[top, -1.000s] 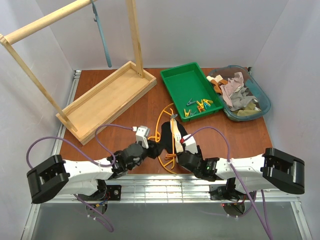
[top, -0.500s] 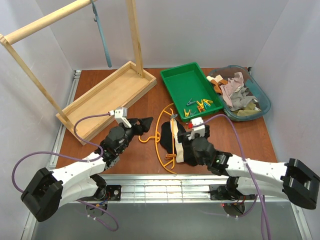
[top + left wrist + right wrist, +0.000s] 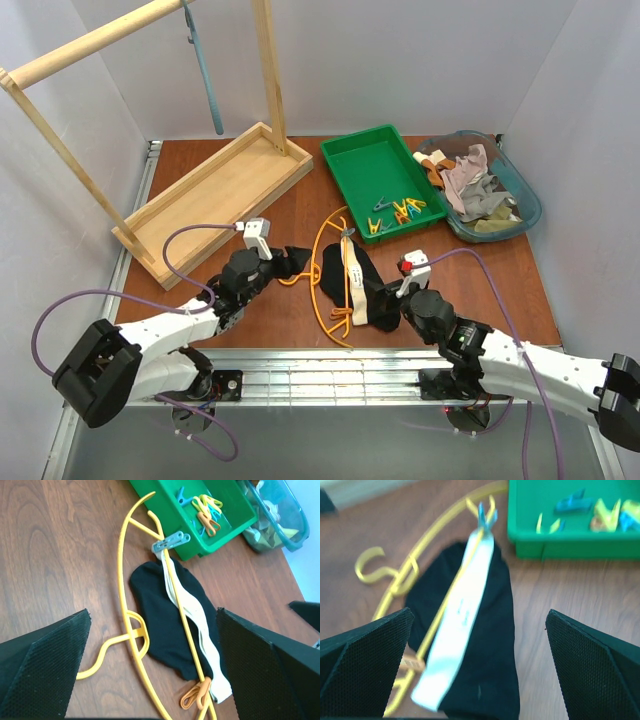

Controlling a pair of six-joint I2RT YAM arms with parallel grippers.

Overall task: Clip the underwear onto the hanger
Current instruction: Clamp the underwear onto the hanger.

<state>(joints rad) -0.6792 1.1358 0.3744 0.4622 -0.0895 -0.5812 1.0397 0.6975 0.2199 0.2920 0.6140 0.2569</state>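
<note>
Top external: underwear point(image 3: 372, 290) lies flat on the table point(image 3: 300, 200), mid-front, across the yellow hanger point(image 3: 316, 270), between both arms. Left tool point(image 3: 292, 258) has its jaws apart, just beside the hanger hook. Right tool point(image 3: 388, 300) has its jaws apart near the garment's right edge, holding nothing.
Left wrist: grey peg point(image 3: 170, 541) and orange peg point(image 3: 196, 696) sit at the cream waistband's two ends on the hanger bar.
Right wrist: blurry. Garment seen between wide fingers point(image 3: 365, 665), green tray point(image 3: 560, 530) beyond.
</note>
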